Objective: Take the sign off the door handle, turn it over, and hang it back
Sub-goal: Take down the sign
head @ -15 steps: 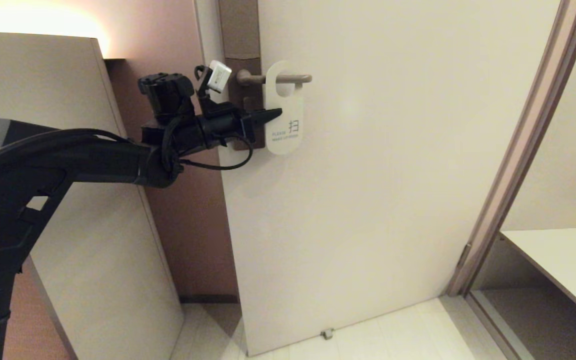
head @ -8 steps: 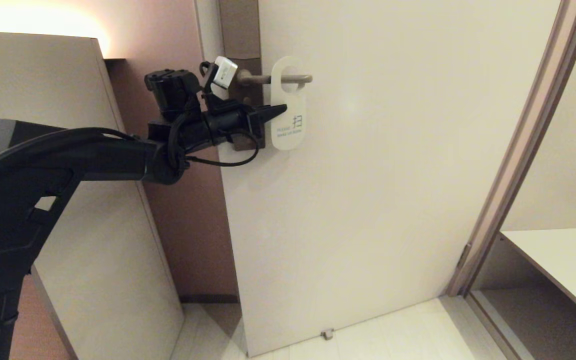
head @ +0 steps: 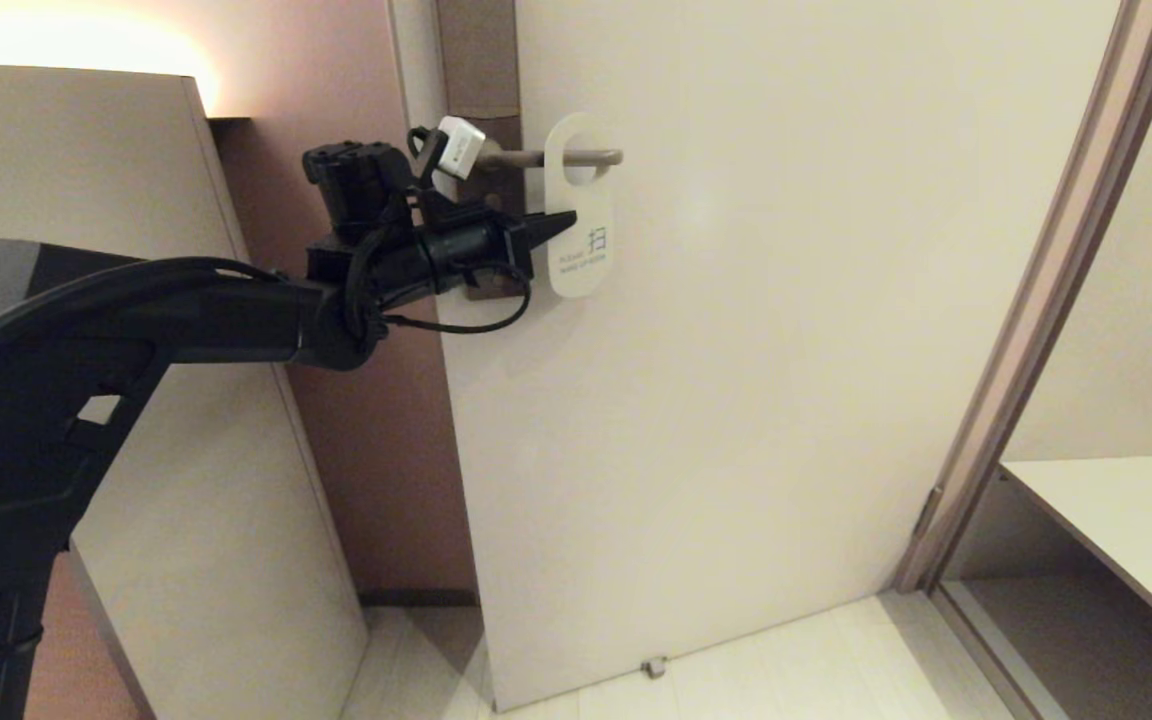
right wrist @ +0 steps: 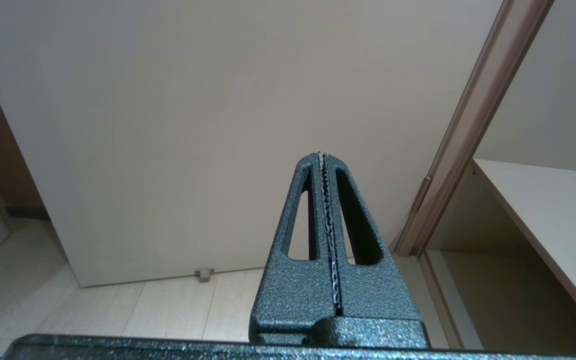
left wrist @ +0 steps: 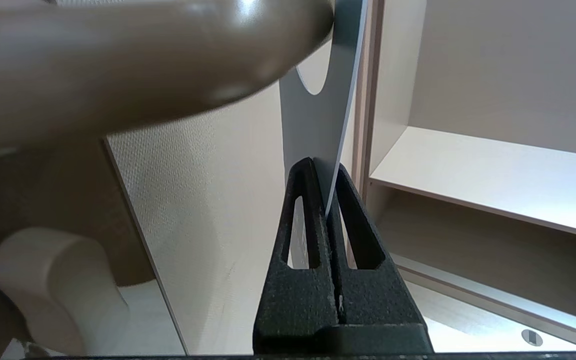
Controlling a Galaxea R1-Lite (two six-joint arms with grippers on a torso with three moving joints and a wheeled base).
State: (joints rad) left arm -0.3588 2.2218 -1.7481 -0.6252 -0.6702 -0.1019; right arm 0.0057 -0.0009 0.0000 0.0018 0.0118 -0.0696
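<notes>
Head view: sign (head: 579,235) hangs lengthwise-down, clamped by left gripper (head: 558,222).

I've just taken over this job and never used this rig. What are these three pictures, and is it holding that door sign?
The wide picture is from the robot's head: its black left arm reaches to the door handle, where the white sign hangs. The other two come from cameras on each wrist, looking along the jaws. The left gripper is shut on the sign's edge; the sign's hole is around the handle. The right gripper is shut on nothing, facing the door, out of the head view.
</notes>
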